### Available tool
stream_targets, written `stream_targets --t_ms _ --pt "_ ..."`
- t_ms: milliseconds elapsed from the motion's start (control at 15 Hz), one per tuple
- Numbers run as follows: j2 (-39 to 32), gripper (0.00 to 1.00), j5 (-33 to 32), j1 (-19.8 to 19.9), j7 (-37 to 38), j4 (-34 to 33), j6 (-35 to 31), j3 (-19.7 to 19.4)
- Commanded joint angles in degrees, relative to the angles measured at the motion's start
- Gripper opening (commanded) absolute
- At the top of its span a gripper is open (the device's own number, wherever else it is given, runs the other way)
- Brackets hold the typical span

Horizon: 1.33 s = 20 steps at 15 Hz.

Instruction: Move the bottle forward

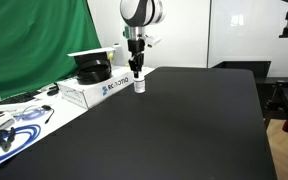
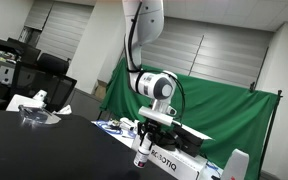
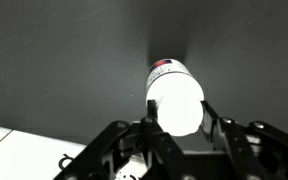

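Observation:
The bottle (image 1: 139, 86) is small and white with a dark label band. It stands on the black table (image 1: 184, 130) just in front of a white box. It also shows in an exterior view (image 2: 141, 158) and fills the middle of the wrist view (image 3: 174, 92). My gripper (image 1: 136, 72) comes straight down over it, seen also in an exterior view (image 2: 144, 144). In the wrist view the two fingers (image 3: 179, 106) press against the bottle's sides near its top. Whether its base touches the table I cannot tell.
A white Robotiq box (image 1: 104, 88) with a black object (image 1: 92, 68) on top stands right behind the bottle, and shows too in an exterior view (image 2: 179, 163). A green curtain (image 1: 34, 40) hangs behind. Cables and small items (image 1: 9, 125) lie on a white surface at the side.

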<state>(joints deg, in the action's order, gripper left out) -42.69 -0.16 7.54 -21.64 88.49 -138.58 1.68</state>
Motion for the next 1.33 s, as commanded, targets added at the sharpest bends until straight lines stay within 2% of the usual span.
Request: stream_targets --t_ms 0,200,267,333,400,667,800,933,1000,1267 --pt "-5.28 0.19 -0.78 0.22 0.08 -5.52 -0.01 0.42" --pt "-7.76 0.19 -0.62 0.44 -0.03 -7.6 0.83 0.72" --pt "-7.98 0.35 -0.4 0.42 0.42 -8.18 0.93 0.77" --pt "-7.14 0.69 -0.37 0.54 0.03 -8.23 0.97 1.03" --pt "-6.35 0.69 -0.38 0.56 -0.05 -8.02 0.96 1.1" --pt "1.07 0.96 0.41 1.3 -0.82 -3.68 0.46 2.22" --pt "4.67 1.0 0.52 1.47 -0.64 -1.59 0.42 2.18" --pt "7.62 1.0 0.38 1.63 -0.8 0.31 2.41 1.76" --pt "3.24 1.0 0.12 0.81 -0.21 -4.28 1.34 1.54" --pt "6.58 1.0 0.25 1.11 -0.39 -1.24 2.45 1.39"
